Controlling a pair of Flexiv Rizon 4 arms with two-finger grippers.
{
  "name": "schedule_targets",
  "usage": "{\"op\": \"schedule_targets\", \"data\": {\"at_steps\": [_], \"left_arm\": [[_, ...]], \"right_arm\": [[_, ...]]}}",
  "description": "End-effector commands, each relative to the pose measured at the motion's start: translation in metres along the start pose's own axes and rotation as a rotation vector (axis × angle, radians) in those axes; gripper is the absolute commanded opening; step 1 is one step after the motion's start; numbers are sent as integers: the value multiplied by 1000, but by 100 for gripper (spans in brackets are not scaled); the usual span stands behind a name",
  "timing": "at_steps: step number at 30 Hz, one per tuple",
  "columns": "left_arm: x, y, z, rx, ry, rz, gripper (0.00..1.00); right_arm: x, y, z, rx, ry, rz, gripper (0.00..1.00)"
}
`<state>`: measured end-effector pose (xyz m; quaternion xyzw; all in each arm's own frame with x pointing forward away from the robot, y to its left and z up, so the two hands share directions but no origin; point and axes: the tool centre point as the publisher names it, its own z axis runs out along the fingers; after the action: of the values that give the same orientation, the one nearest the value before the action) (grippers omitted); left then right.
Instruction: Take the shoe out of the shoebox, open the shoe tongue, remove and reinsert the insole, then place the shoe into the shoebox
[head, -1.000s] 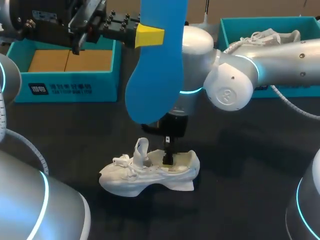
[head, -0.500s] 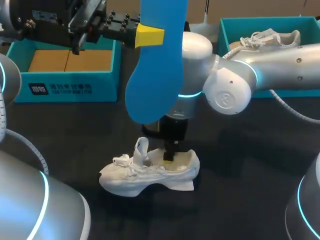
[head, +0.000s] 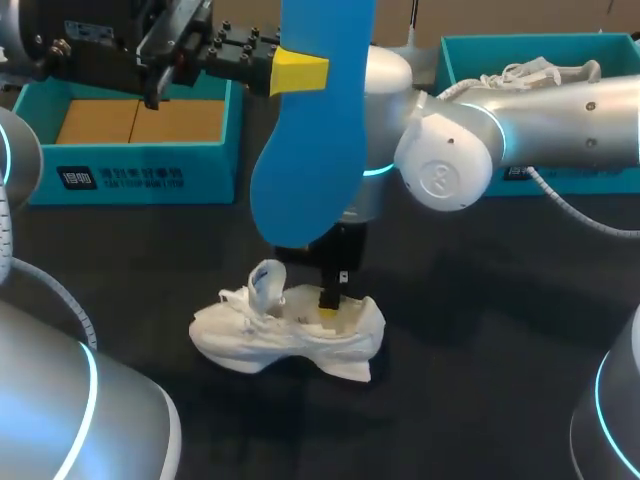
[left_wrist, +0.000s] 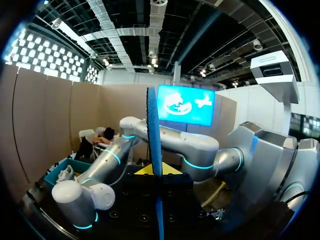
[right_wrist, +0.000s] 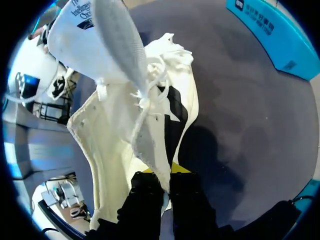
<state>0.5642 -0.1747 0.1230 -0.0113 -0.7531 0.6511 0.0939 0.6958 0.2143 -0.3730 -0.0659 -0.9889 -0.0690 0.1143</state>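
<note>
Left hand: the left gripper (head: 300, 72) is clamped on the flat blue foam insole (head: 310, 150). It holds it high over the dark table (head: 480, 350). Its own wrist view shows the insole edge-on between the fingers.

Insole axis: near vertical, hanging down from the grip, with the rounded lower end below the left gripper. The height between that end and the shoe cannot be told.

Right hand: the right gripper (head: 330, 300) reaches straight down and is pinched on the opening rim of the white lace-up sneaker (head: 260, 340).

Shoe: it lies on its sole directly under the right gripper. Ahead of the fingers, the wrist view shows the raised white tongue (right_wrist: 117, 40) and an open mouth.

Shoe axis: horizontal, with the toe towards the left arm's side and the heel towards the right arm's.

Deciding relation: the insole stands upright and the shoe bed lies flat below it. The insole probably has to tilt before its lower end can enter behind the tongue.

Nearer arm: the right arm steadies the shoe and the left arm carries the insole.

Box: the open teal cardboard shoebox (head: 130, 175) sits beyond the left gripper, well apart from the shoe.
</note>
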Motion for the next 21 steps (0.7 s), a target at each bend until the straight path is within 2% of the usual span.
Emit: {"op": "schedule_targets", "data": {"at_steps": [1, 7, 11, 14, 21], "left_arm": [[-1, 0, 0, -2, 1, 0, 0], [-1, 0, 0, -2, 1, 0, 0], [-1, 0, 0, -2, 1, 0, 0], [-1, 0, 0, -2, 1, 0, 0], [-1, 0, 0, -2, 1, 0, 0]], "right_arm": [[7, -6, -6, -35, -14, 71, 0], [26, -1, -26, -85, -68, 258, 0], [38, 3, -35, -118, -103, 452, 0], [50, 3, -40, -197, -115, 630, 0], [53, 5, -42, -211, -116, 627, 0]]}}
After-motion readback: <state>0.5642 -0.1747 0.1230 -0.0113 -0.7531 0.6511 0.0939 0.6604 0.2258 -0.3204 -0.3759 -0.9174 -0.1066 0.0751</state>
